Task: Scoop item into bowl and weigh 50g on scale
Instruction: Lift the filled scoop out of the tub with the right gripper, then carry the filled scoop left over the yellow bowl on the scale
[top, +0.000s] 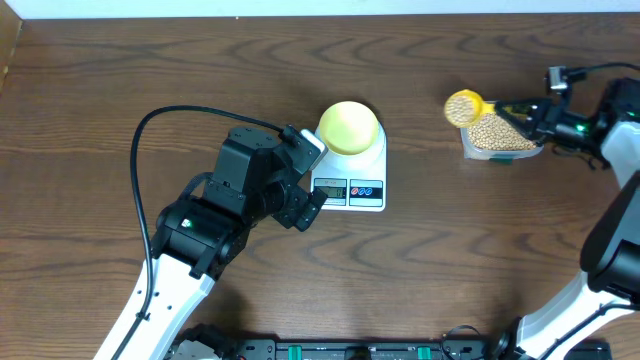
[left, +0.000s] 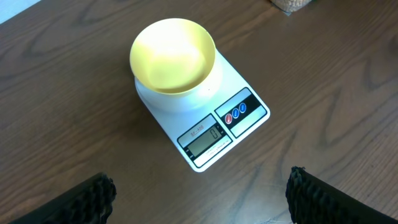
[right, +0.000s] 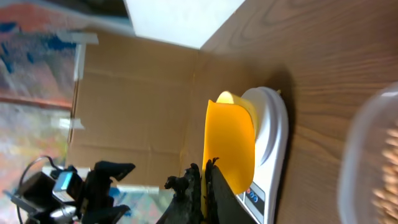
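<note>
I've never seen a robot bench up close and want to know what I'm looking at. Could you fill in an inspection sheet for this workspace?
Surface: dark wood-grain table.
Job's things: white scale mid-table with the pale-yellow bowl on it, empty; beans fill a clear tub at the right; more beans are heaped in a yellow scoop at the tub's edge nearest the scale.
Clutter: nothing seen.
Grippers: left gripper open and empty, facing the scale; right gripper shut on the scoop's handle.
Cables: black cable loops over the table beside the left arm.
Surroundings: cardboard panel beyond the table edge, seen in the right wrist view.
</note>
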